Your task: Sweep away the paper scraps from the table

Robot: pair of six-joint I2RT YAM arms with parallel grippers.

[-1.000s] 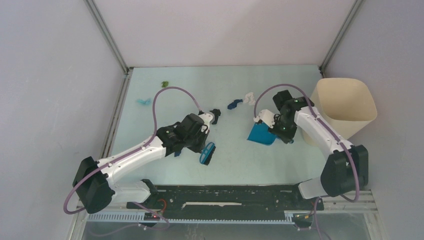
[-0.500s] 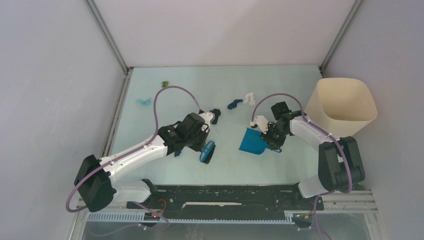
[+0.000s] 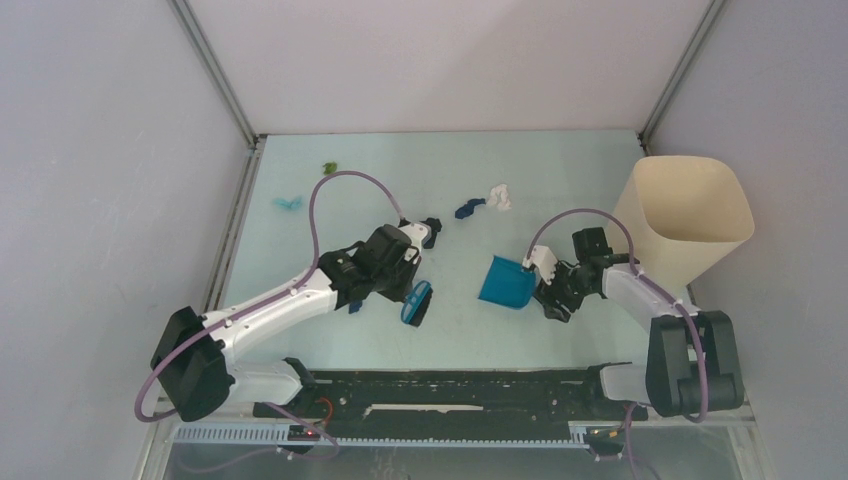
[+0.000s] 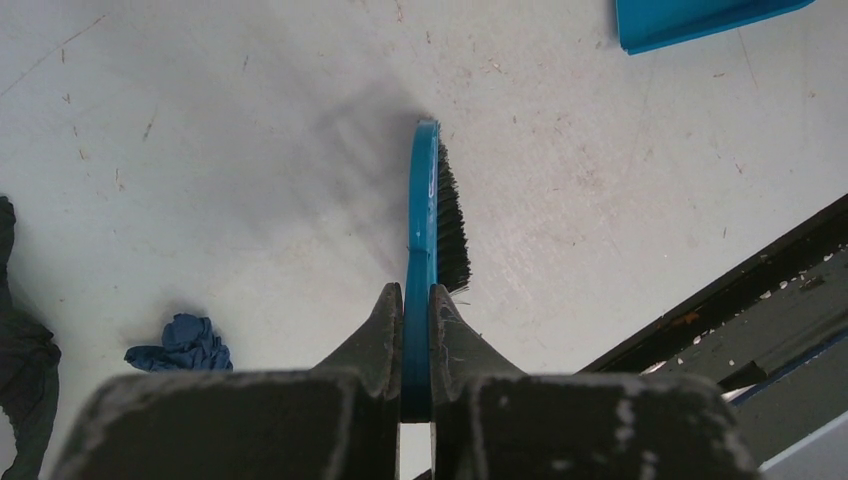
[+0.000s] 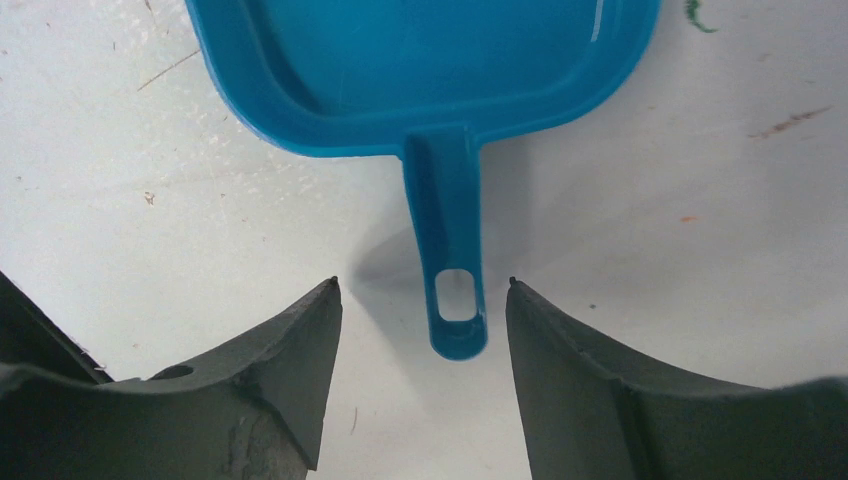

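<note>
All paper scraps [image 3: 468,209] lie loose on the table [image 3: 580,170], mostly upper centre and upper left of the top view. One blue wad [image 4: 183,343] sits lower left in the left wrist view. None in dustpan [image 5: 420,60]; it looks empty. Brush [image 4: 425,220] clamped in left claw [image 4: 416,300]. The right claw [image 5: 422,290] is wide, straddling the dustpan handle, not gripping. Sweeping barely begun, I judge.

the worktop [image 4: 200,150] is a pale matt sheet, scuffed with fine scratches and specks, and the blue paper scrap [image 4: 180,342] looks crumpled and dull. the brush [image 4: 424,220] has a smooth, slightly glossy blue plastic back with coarse dark bristles, and the dustpan [image 5: 420,60] is the same smooth, shiny blue plastic. the left claw [image 4: 415,295] and the right claw [image 5: 422,288] are both dark matt plastic with a grainy, worn face.
</note>
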